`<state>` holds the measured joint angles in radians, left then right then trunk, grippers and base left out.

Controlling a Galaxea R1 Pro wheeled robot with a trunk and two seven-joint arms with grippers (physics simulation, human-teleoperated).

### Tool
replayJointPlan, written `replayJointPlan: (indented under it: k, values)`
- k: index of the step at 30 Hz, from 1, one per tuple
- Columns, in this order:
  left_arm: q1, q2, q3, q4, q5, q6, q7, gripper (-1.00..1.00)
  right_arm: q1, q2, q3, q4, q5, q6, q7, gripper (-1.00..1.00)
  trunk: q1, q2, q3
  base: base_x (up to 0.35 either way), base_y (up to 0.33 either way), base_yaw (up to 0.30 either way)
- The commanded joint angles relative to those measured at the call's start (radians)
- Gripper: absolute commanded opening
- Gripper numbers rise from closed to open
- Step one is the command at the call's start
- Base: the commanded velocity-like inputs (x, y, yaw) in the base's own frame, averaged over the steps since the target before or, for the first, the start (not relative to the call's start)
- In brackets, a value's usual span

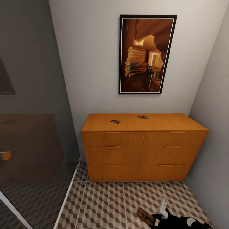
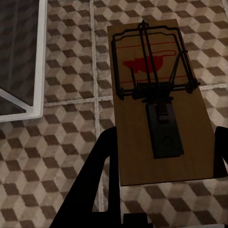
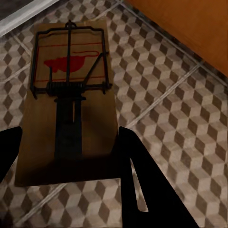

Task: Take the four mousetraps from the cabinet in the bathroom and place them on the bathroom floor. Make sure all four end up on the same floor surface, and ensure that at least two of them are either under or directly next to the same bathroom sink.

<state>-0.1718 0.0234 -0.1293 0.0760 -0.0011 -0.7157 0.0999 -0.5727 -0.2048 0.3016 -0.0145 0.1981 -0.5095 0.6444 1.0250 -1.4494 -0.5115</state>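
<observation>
On the cabinet (image 1: 143, 122) top two mousetraps (image 1: 115, 121) wait; each gripper's fingers (image 2: 102, 180) clamp another trap above the bathroom floor (image 1: 105, 200). Lower both gently, flat, beside the sink.

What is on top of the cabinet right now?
Two mousetraps lie on the cabinet: one mousetrap near the front left, another mousetrap further back toward the wall. The drawers are shut, so their contents are hidden.
</observation>
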Motion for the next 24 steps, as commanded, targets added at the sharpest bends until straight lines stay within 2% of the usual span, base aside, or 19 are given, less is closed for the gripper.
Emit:
replayJointPlan:
  k: [1, 3, 5, 6, 8, 10, 13, 15, 19, 22, 24]
  values:
    - [-0.002, 0.0, -0.009, 0.004, -0.002, -0.005, 0.009, -1.0, 0.015, 0.006, -0.012, 0.0, 0.003, -0.018, -0.021, -1.0, 0.0, -0.001, -0.001, 0.0, 0.0, 0.0]
    - [-0.002, 0.0, -0.009, 0.004, -0.002, -0.005, 0.009, -1.0, 0.057, 0.022, -0.012, 0.0, 0.003, -0.058, -0.098, -1.0, 0.0, -0.001, -0.001, 0.0, 0.0, 0.0]
    - [-0.002, -0.001, -0.009, 0.003, -0.002, -0.006, 0.01, -1.0, 0.113, 0.043, -0.012, 0.0, 0.002, -0.099, -0.222, -1.0, 0.0, -0.001, -0.001, 0.0, 0.0, 0.0]
    - [-0.002, -0.001, -0.009, 0.003, -0.002, -0.006, 0.01, -1.0, 0.126, 0.049, -0.012, 0.001, 0.002, -0.107, -0.253, -1.0, 0.0, -0.001, -0.001, 0.0, 0.0, 0.0]
    - [-0.002, -0.002, -0.009, 0.002, -0.002, -0.006, 0.011, -1.0, 0.171, 0.081, -0.012, 0.001, 0.002, -0.135, -0.364, -1.0, 0.0, -0.001, -0.001, 0.0, 0.0, 0.0]
    - [-0.002, -0.003, -0.009, 0.002, -0.002, -0.006, 0.012, -1.0, 0.197, 0.106, -0.012, 0.001, 0.001, -0.149, -0.436, -1.0, 0.0, -0.001, -0.001, 0.0, 0.0, 0.0]
    - [-0.002, -0.006, -0.009, 0.002, -0.002, -0.007, 0.012, -1.0, 0.222, 0.147, -0.012, 0.001, 0.0, -0.159, -0.53, -1.0, 0.0, -0.001, -0.001, 0.0, 0.0, 0.0]
    - [-0.002, -0.009, -0.008, 0.0, -0.003, -0.008, 0.013, -1.0, 0.234, 0.186, -0.012, 0.0, -0.004, -0.165, -0.633, -1.0, 0.0, -0.001, -0.001, 0.0, 0.0, 0.0]
    - [-0.002, -0.02, -0.004, -0.004, -0.004, -0.008, 0.015, -1.0, 0.241, 0.23, -0.015, -0.003, -0.009, -0.168, -0.795, -1.0, 0.0, -0.001, -0.001, 0.0, 0.0, 0.0]
    - [-0.002, -0.027, -0.002, -0.017, -0.005, -0.008, 0.026, -1.0, 0.242, 0.259, -0.018, -0.006, -0.025, -0.177, -0.891, -1.0, 0.0, -0.001, -0.001, 0.0, 0.0, 0.0]
    - [-0.002, -0.031, -0.001, -0.04, -0.005, -0.008, 0.044, -1.0, 0.243, 0.273, -0.019, -0.006, -0.039, -0.199, -0.926, -1.0, 0.0, -0.001, -0.001, 0.0, 0.0, 0.0]
